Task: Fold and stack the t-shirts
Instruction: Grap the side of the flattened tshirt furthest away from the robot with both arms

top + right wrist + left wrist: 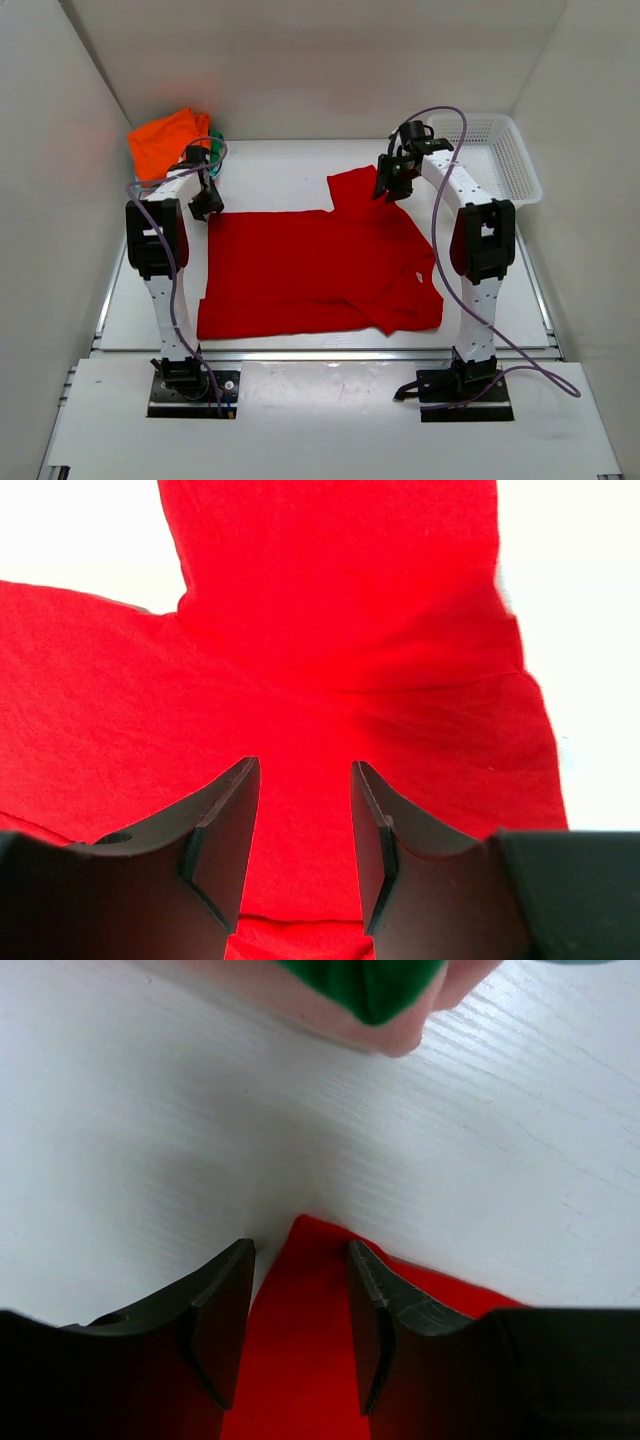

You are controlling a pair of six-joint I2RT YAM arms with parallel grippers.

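Note:
A bright red t-shirt (pixel 320 270) lies spread flat on the white table, one sleeve (pixel 352 188) pointing to the far side. My left gripper (pixel 205 205) hovers at the shirt's far left corner (pixel 305 1235); its jaws stand open, with the red corner lying flat between them, ungripped. My right gripper (pixel 393 180) is open above the shoulder by that sleeve (pixel 330 560), red cloth (pixel 300 880) below its fingers. A folded orange t-shirt (pixel 165 140) tops a pile at the back left. The left wrist view shows that pile's green (pixel 365 985) and pale pink (pixel 335 1025) edges.
A white plastic mesh basket (pixel 495 150) stands at the back right, just beyond the right arm. White walls close in the table on the left, right and far sides. The shirt pile sits close behind the left gripper.

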